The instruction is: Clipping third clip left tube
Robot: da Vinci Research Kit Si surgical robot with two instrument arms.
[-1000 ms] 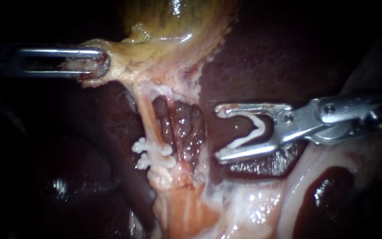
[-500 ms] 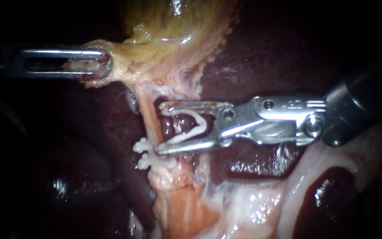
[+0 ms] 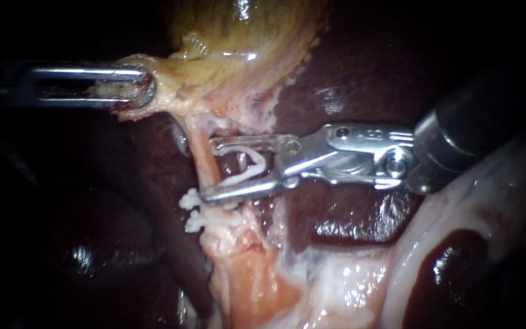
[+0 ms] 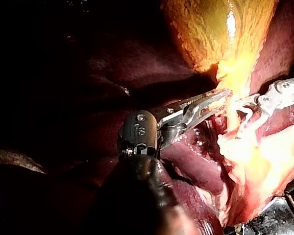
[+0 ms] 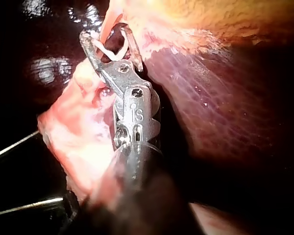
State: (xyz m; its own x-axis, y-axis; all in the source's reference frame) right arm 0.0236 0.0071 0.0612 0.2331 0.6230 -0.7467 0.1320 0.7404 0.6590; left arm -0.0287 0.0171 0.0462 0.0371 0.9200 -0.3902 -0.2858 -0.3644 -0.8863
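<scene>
Endoscope view. The left instrument (image 3: 130,91) comes in level from the left. Its jaws are closed on a fold of pale tissue at the narrow end of the gallbladder (image 3: 245,36), which is drawn out sideways. The dark liver (image 3: 366,73) lies behind.

The left tube (image 3: 199,149) runs down from that fold as a thin pink-orange strand. It carries the upper fixed clip (image 3: 193,198) and, just beneath it, the lower fixed clip (image 3: 205,220).

The right instrument (image 3: 211,171) enters from the upper right. Its jaws stand wide apart with the loaded clip (image 3: 252,169), white and still spread in a V, seated between them, one leg along each jaw. The jaw tips reach the left tube above the upper fixed clip. The lower jaw lies just beside that clip.

Left wrist view. The left instrument (image 4: 219,97) has its jaws clamped on bright yellow tissue below the gallbladder (image 4: 220,29). The right instrument (image 4: 242,116) sits just ahead of them, and the loaded clip (image 4: 245,113) shows white in its mouth.

Right wrist view. The right instrument (image 5: 104,33) holds the loaded clip (image 5: 108,51) across open jaws. A pink strand, the left tube (image 5: 109,17), crosses the gap at the tips. How far in it sits cannot be told.
</scene>
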